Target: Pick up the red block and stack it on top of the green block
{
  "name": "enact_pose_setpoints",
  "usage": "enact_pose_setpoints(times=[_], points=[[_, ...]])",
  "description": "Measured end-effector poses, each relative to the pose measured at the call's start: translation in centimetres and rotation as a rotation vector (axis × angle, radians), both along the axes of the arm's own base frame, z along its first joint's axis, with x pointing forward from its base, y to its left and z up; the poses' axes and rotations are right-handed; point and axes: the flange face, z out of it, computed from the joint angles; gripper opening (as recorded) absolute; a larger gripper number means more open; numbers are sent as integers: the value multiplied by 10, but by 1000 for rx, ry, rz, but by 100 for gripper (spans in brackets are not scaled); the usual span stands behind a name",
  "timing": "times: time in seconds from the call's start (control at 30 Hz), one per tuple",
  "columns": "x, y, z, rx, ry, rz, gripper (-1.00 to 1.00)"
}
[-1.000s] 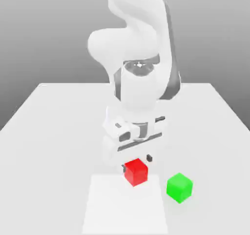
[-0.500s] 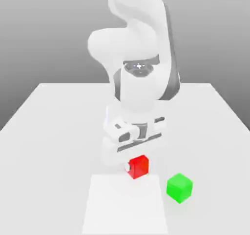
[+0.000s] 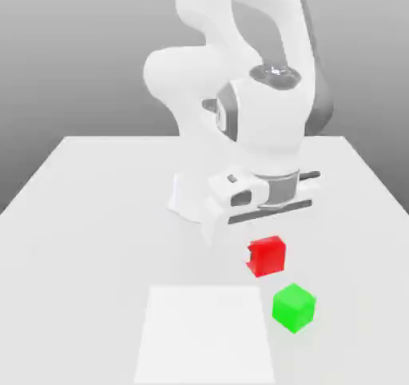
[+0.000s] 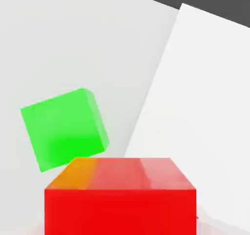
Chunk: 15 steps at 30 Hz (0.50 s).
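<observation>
a: claw (image 3: 267, 257) state?
b: pinching the red block (image 3: 268, 256), lifted clear of the desk (image 3: 96, 216). one dark finger nub (image 3: 250, 255) pokes out on the side of the block toward the exterior view's left; the other finger is hidden behind the cube.
a: where's the block relative to the green block (image 3: 294, 307)?
b: above it and off toward the exterior view's left, further back, not touching. in the hand view the red block (image 4: 120, 195) sits close under the camera with the green block (image 4: 64, 128) beyond it, clearly apart.
a: handling guess?
b: looks rigid, small, probably light. smooth plain faces, so maybe a bit slippery. hold on two opposite flat sides near mid-height, which seems to be what the claw has. not fragile, i'd say.
a: looks?
b: bright red cube, plain, sharp edges, same size as the green one. slight orange tint on one top corner in the hand view.
a: anything else near the green block?
b: a paler white square patch (image 3: 206, 335) on the desk, just beside it toward the exterior view's left. green block sits flat on the desk, turned a bit.
</observation>
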Motion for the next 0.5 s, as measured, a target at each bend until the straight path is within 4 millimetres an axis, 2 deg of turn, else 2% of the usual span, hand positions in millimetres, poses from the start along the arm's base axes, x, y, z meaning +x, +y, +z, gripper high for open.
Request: enact_pose_setpoints(times=[0.17,0.23,0.37,0.4,0.5], points=[[8,33,9,-7,-1,-93,-100],[10,38,-4,-8,-1,-106,-100],[11,39,-44,-9,-1,-111,-100],[10,39,-51,-9,-1,-112,100],[10,39,-51,-9,-1,-112,100]])
